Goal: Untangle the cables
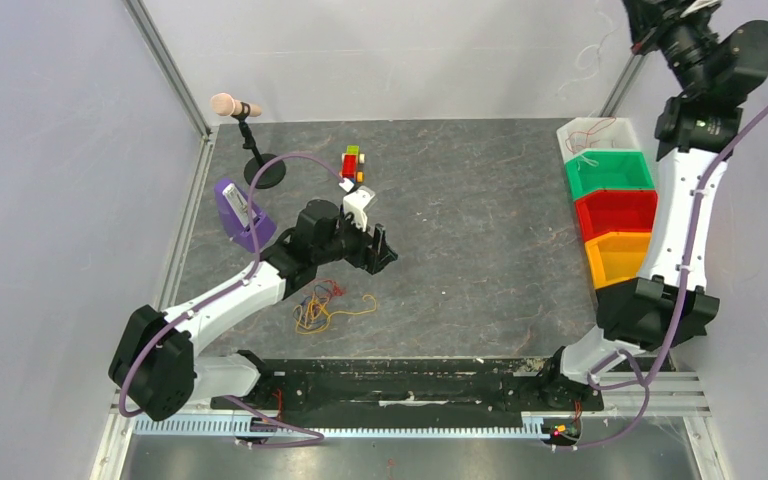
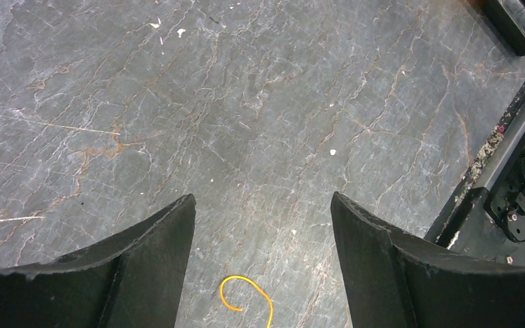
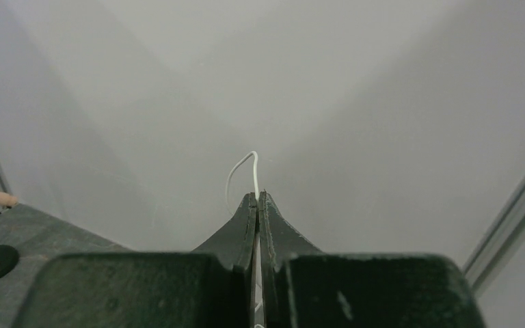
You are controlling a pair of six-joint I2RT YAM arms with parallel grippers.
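The right gripper (image 3: 257,198) is clamped on a white cable (image 3: 253,169); the left gripper (image 2: 263,205) is held apart near the cables (image 1: 317,310).

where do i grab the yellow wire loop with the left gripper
Pinch the yellow loop at its free curved end, which lies flat and clear of the bunch. Bring the open left gripper straight down, jaws straddling the strand; it looks too thin and flat for a sideways approach.
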